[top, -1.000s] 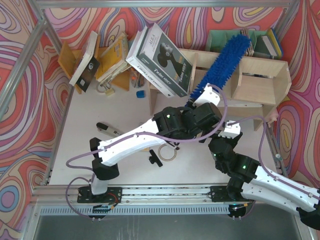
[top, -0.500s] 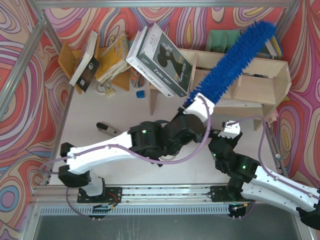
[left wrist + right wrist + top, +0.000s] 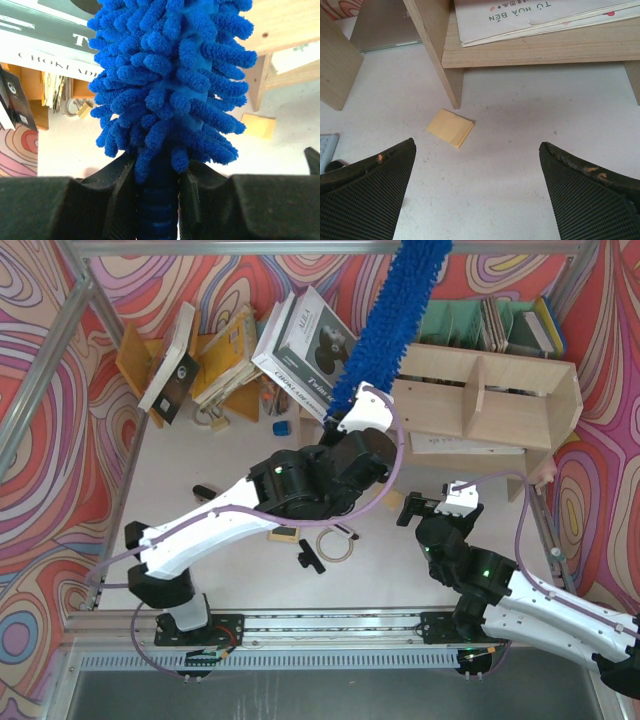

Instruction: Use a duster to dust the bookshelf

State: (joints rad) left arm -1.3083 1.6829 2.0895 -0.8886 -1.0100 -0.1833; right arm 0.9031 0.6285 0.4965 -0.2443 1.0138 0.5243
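Observation:
The bright blue duster (image 3: 393, 312) points up and away, its fluffy head over the left end of the pale plywood bookshelf (image 3: 505, 390) and running past the top edge of the view. My left gripper (image 3: 355, 418) is shut on the duster's ribbed blue handle just below the head, as the left wrist view (image 3: 156, 175) shows, with the head (image 3: 170, 85) filling that view. The shelf shows behind it (image 3: 292, 22). My right gripper (image 3: 412, 508) is open and empty (image 3: 477, 150), well above the table in front of the shelf's foot (image 3: 451, 80).
A large book (image 3: 315, 352) leans at the shelf's left end. An orange-brown rack of leaning books (image 3: 215, 365) stands back left, a green file holder (image 3: 450, 322) behind the shelf. Papers (image 3: 530, 15) lie in the shelf. A yellow note pad (image 3: 450, 128), tape ring (image 3: 333, 545) and black clip (image 3: 310, 558) lie on the table.
My left arm has swung the duster leftwards, from across the shelf's right half to over its left end, and the head now points more steeply away. The right arm has not moved.

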